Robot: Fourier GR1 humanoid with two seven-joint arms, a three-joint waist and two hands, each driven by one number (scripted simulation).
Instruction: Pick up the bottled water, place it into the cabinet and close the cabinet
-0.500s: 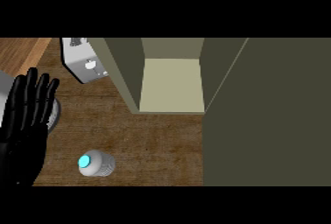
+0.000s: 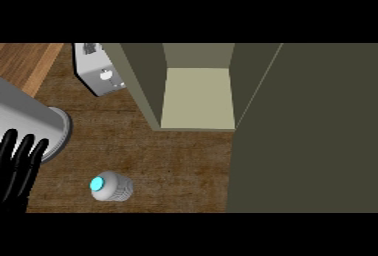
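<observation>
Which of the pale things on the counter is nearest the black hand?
The large silver-white cylinder, just beyond the left hand. The white boxy appliance sits farther back beside the cabinet.

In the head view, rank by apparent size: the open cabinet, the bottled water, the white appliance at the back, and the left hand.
1. Cabinet, by far the largest.
2. Left hand, partly cut off by the view's edge and nearer the camera, so unsure.
3. White appliance, partly hidden behind the cabinet.
4. Bottled water, seen from above, smallest.

Only one hand (image 2: 18,170) shows, at lower-left edge of view — all black, glossy, w/ long slim fingers, rounded tips, faint grey highlights along them. No markings, cables or screws visible.
</observation>
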